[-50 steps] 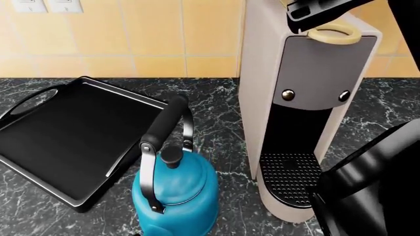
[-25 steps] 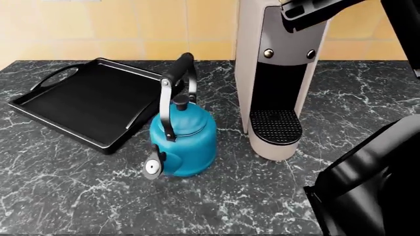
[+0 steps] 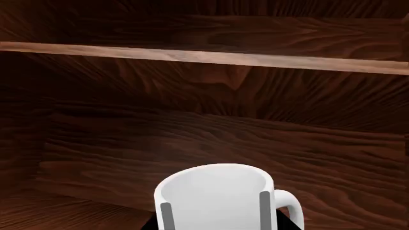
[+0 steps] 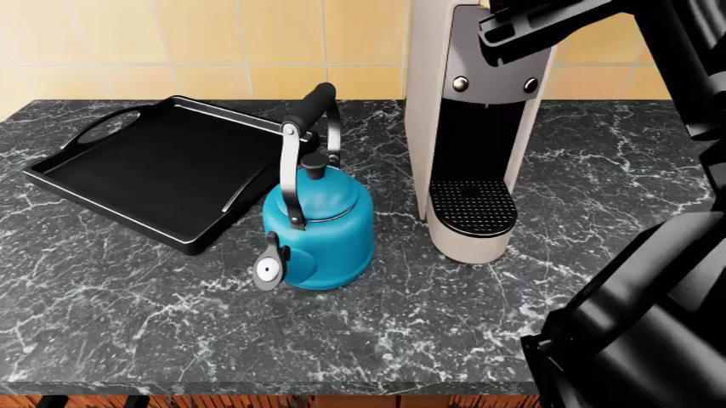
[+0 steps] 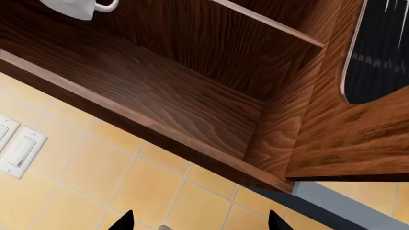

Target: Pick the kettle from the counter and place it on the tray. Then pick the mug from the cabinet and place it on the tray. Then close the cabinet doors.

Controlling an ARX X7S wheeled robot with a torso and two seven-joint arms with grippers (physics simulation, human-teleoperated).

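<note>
1. The counter (image 4: 136, 323), veined dark marble, still carries the kettle (image 4: 318, 229) just beside the tray (image 4: 68, 183); step one looks undone.
2. Tray: black, shallow, rimmed, bare.
3. Kettle: glossy blue, rounded, with a tall black handle that the next grasp should take.
4. The mug (image 3: 217, 196), plain white, is held up off the wooden cabinet shelf (image 3: 204, 57), between the left gripper's (image 3: 214, 213) fingers.
5. The right gripper (image 5: 199, 221) shows wide tips, holding nothing.

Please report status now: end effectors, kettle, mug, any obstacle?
Left end effector around mug in cabinet. Right one open, empty. Kettle on counter, beside tray. Coffee machine close by.
</note>
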